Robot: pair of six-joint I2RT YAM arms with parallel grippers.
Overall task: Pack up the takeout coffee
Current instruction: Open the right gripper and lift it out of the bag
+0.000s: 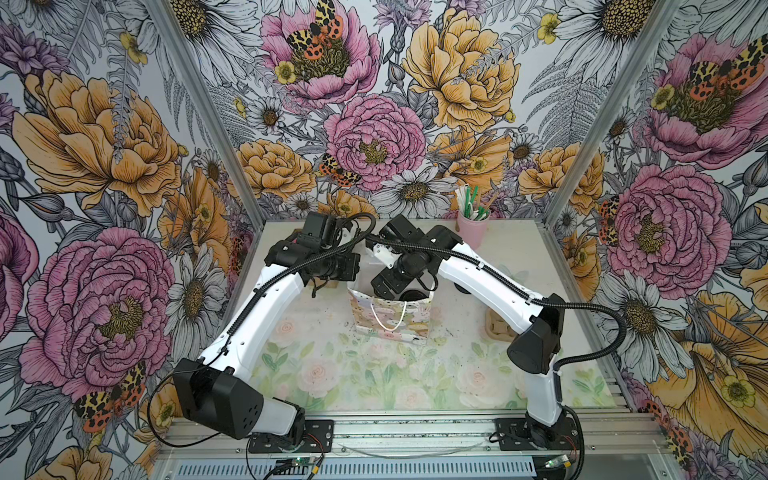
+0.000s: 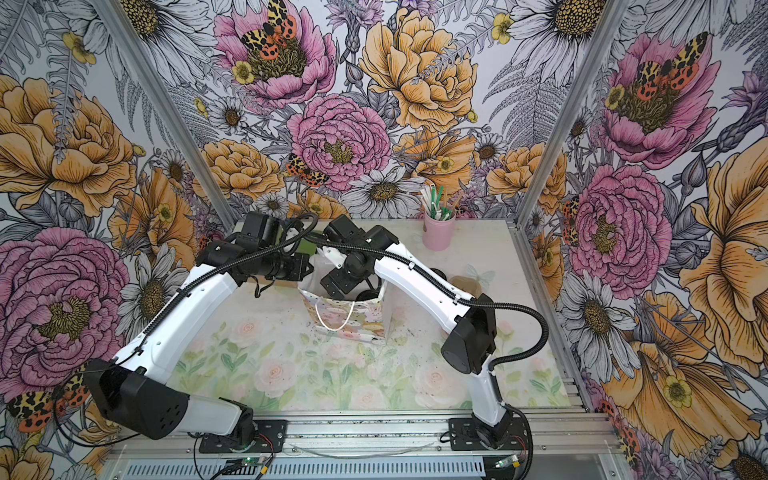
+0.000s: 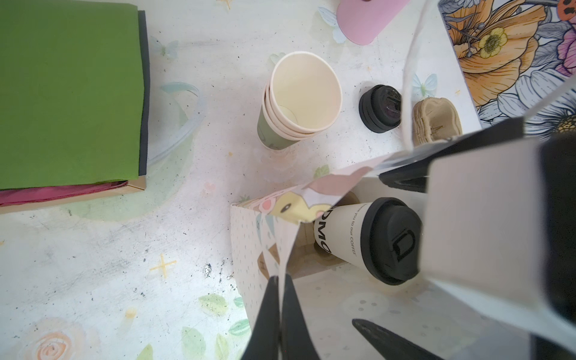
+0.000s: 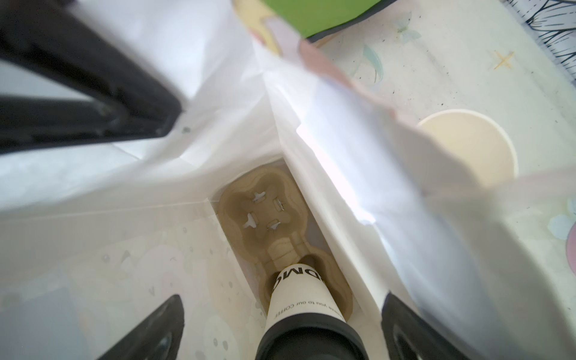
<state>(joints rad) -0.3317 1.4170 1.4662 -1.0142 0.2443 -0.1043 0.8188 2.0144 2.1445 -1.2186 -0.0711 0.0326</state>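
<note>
The takeout coffee (image 4: 299,299), a white cup with dark lettering and a black lid (image 3: 394,241), stands in one socket of a brown cup carrier (image 4: 261,212) at the bottom of the pastel gift bag (image 1: 388,322). My right gripper (image 4: 282,299) reaches down into the bag and is open, with a finger on either side of the cup and a gap to each. My left gripper (image 3: 280,280) is shut on the bag's upper rim (image 3: 249,243). In both top views only the lid (image 2: 368,296) shows inside the bag's mouth.
Behind the bag is a stack of lidless cups (image 3: 299,99); to its right are loose black lids (image 3: 378,109) and spare carriers (image 3: 436,120). A box of green napkins (image 3: 68,93) lies at the back left. A pink holder with straws (image 1: 473,226) stands at the back right.
</note>
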